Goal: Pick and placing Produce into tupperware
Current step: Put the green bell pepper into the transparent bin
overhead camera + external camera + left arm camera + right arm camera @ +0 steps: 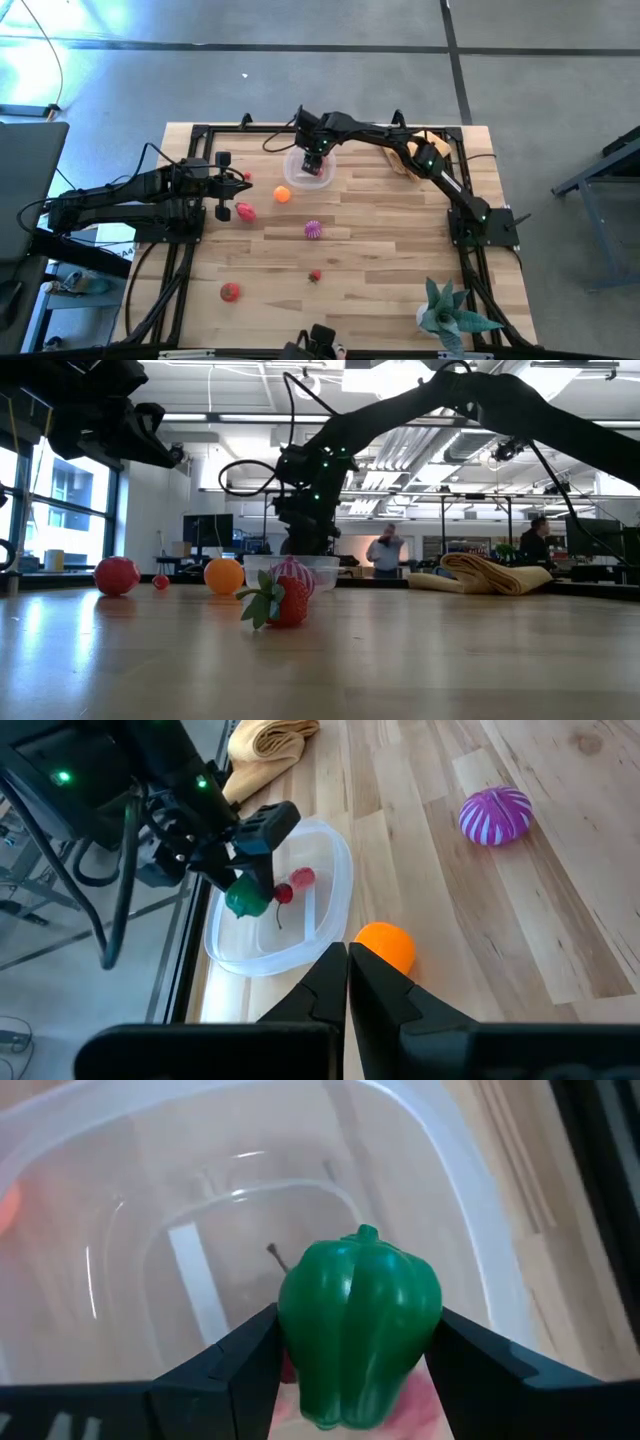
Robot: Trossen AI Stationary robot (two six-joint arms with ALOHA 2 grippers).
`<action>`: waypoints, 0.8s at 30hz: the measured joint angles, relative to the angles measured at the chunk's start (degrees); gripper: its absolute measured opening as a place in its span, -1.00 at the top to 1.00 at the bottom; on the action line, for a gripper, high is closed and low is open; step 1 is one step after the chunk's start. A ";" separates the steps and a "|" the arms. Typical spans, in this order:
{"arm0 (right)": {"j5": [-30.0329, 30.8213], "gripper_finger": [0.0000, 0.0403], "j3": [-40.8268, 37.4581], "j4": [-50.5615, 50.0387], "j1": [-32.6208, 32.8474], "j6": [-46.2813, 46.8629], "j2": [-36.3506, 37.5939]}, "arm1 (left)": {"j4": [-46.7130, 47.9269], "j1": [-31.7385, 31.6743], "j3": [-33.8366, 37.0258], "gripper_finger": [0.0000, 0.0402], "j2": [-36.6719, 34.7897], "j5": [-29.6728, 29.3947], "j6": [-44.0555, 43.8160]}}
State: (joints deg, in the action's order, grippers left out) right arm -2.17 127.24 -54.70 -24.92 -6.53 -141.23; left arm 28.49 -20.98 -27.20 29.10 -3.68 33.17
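Right claw (355, 1355): clamped on green pepper (358, 1332), hanging over the tupperware (470, 1230).
Tupperware: far side of tabletop (400, 270), red piece (302, 877) inside.
Left claw (348, 970): together, near orange (386, 946).

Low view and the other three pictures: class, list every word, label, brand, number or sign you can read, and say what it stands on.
None can be read in any view.
The green pepper, the tupperware and the table carry no print.
Screens and fittings in the room behind the table: too small and blurred to read.
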 joint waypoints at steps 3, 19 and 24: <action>0.00 -0.04 0.00 -0.13 0.00 -0.84 -0.20 | 0.00 0.01 0.00 0.97 0.00 0.02 0.00; 0.72 -0.04 -0.02 0.08 -0.16 -0.89 -0.94 | 0.00 0.00 0.00 0.97 0.01 0.00 0.00; 0.72 -0.15 -0.02 0.43 -0.18 -1.23 -0.94 | 0.00 -0.02 0.00 0.97 0.00 0.01 0.00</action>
State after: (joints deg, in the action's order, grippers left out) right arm -1.45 127.22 -54.27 -25.10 -7.76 -142.17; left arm 28.49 -20.99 -27.20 29.10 -3.67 33.17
